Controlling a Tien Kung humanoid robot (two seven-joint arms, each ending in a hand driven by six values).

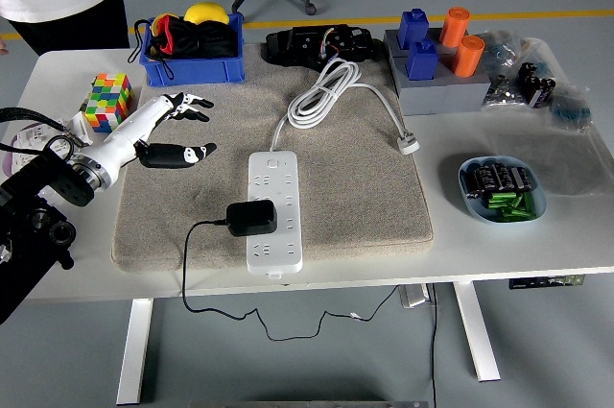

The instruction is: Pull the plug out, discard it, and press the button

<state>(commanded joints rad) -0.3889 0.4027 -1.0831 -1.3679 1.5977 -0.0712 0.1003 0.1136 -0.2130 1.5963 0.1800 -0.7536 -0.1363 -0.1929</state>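
A white power strip (272,209) lies on the beige mat (365,192) near the table's front edge. A black plug adapter (251,218) sits plugged into its lower part, and its black cord runs off the front of the table. The strip's own white cable (321,96) coils at the back and ends in a white plug (409,146). My left hand (173,130) hovers over the mat's left edge, left of the strip, fingers spread and empty. The right arm is out of view.
A blue bin (190,67) with dark items and a yellow thing stands at the back left. A Rubik's cube (108,101) lies beside my left hand. A grey block (436,86) with blue and orange pieces stands back right. A bowl of batteries (503,187) sits at the right. A person stands at the far left.
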